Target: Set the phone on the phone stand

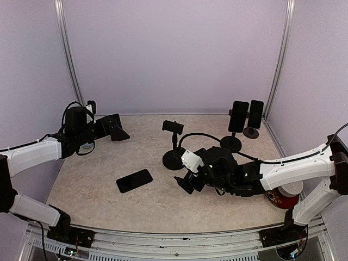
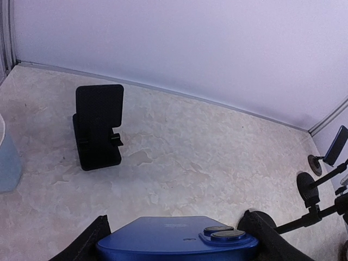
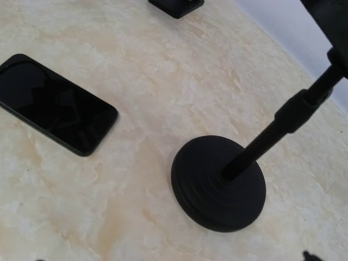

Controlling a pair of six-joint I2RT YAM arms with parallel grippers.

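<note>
Blue phone (image 2: 163, 240) is right up against the left wrist cam, lying flat with its back up and the camera bumps toward the right-hand finger. It sits crosswise between the two fingers (image 2: 89, 244) of the left gripper (image 2: 175, 235). Both look pressed onto its ends, so that hand is pinching the phone and holding it up off the table (image 2: 217, 163).

Ahead of that hand and a bit to its left is the black desk stand (image 2: 98, 126). It's upright on the marble-look top, backrest leaning away, little lip at the front, nothing on it, and well apart from the phone. At the far left edge of the same view there's a pale blue thing (image 2: 6, 160), cut off, can't tell what it is.

Right gripper (image 1: 189, 184) is near the middle of the table, down low, jaws spread wide with nothing between them. Its own cam barely catches the fingertips. Just in front of it, off to one side, is the round base of a pole stand (image 3: 217, 182), with the pole slanting up out of frame. On the other side lies a black phone (image 3: 54, 111), screen up, flat on the table, apart from both the base and the hand. Way beyond the right hand, toward the back corner, two more pole stands (image 1: 231, 143) each carry a dark phone.
</note>
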